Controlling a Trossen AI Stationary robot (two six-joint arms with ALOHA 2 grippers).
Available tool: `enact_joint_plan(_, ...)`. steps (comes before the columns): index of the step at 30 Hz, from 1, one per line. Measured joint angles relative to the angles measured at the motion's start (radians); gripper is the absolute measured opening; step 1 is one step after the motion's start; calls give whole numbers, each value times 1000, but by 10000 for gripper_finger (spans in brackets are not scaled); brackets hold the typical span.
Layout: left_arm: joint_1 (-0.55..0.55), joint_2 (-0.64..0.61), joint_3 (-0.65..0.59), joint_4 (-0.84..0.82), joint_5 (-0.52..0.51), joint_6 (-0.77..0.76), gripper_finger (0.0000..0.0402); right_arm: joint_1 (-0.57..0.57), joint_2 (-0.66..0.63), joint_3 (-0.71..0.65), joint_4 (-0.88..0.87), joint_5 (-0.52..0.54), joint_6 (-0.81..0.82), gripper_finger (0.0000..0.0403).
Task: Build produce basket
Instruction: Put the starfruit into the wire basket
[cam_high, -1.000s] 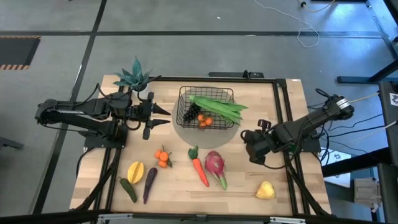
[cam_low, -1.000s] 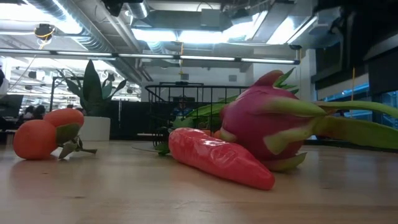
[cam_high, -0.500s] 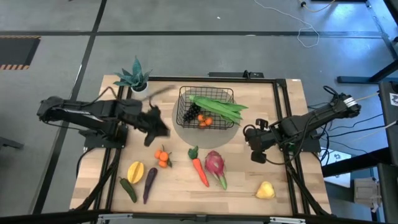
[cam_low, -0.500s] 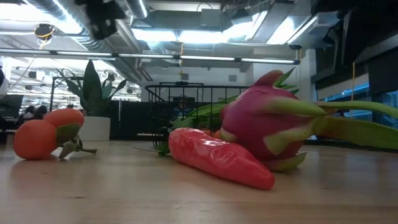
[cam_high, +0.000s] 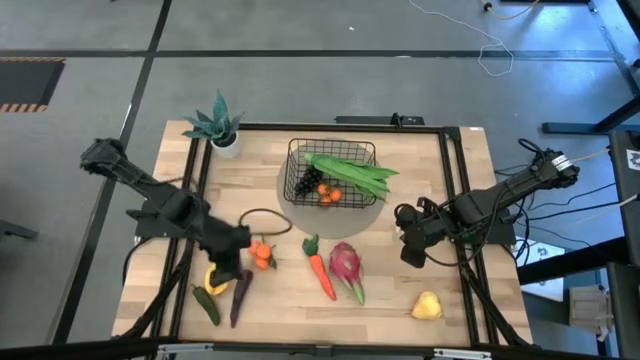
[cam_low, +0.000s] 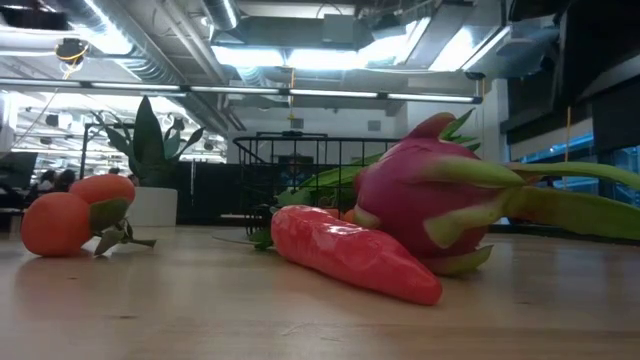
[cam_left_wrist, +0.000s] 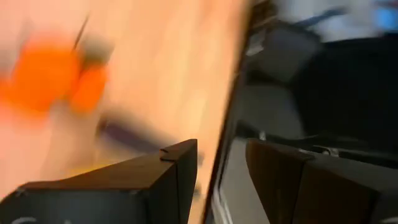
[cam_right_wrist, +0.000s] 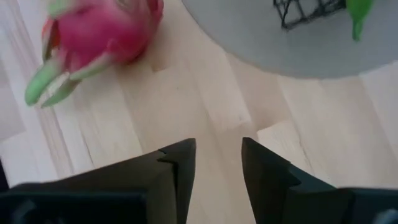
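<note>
The black wire basket stands on a grey round mat and holds green bean pods, black grapes and oranges. On the wood lie three oranges, a carrot, a dragon fruit, a pear, an eggplant, a green pepper and a yellow mango, partly hidden. My left gripper is open and empty above the mango, beside the oranges. My right gripper is open and empty, right of the dragon fruit.
A teal potted plant stands at the far left corner. A black frame rail runs along the table's sides. A dark cable loop hangs from my left arm, left of the mat. The low view shows the carrot and dragon fruit close up.
My left gripper has swung fast from beside the basket's left side, near the plant, toward the table's near edge, and now hangs over the mango and oranges. The produce has stayed where it was.
</note>
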Motion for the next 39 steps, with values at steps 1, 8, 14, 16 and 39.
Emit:
enact_joint_plan(1, -33, 12, 13, -73, -11, -103, 125, 0, 0, 0, 10, 16, -1, 120)
enact_joint_plan(8, -215, 54, 20, -365, -68, -592, 125, 0, 0, 0, 38, 87, -4, 120)
enact_joint_plan(14, -258, 93, 0, -355, -212, -725, 126, 0, 0, 0, 47, 88, -2, 120)
enact_joint_plan(16, -265, 121, 0, -354, -208, -769, 129, 0, 0, 0, 50, 88, -2, 120)
enact_joint_plan(39, -293, 414, -2, -267, -129, -860, 157, 0, 0, 0, 51, 83, -7, 119)
